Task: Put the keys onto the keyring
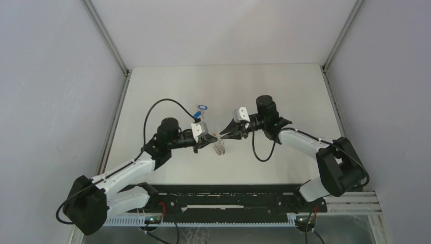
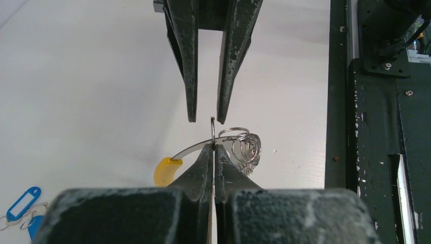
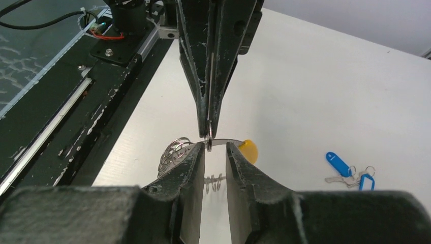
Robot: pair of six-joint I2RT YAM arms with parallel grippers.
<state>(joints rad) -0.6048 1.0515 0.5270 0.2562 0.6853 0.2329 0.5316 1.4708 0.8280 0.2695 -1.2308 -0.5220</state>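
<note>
Keyring (image 2: 247, 146) sits between the tips of the two arms. One of its small metal rings is pinched in the left gripper (image 2: 213, 148), whose fingers are pressed together on it, with the coils on one side of the grip and the yellow end on the other. Right gripper (image 3: 214, 148) meets it tip to tip, fingers spread, with that small ring between them. Keys (image 3: 348, 171) lie on the table (image 1: 284, 91), apart from the ring, beyond the left gripper.
</note>
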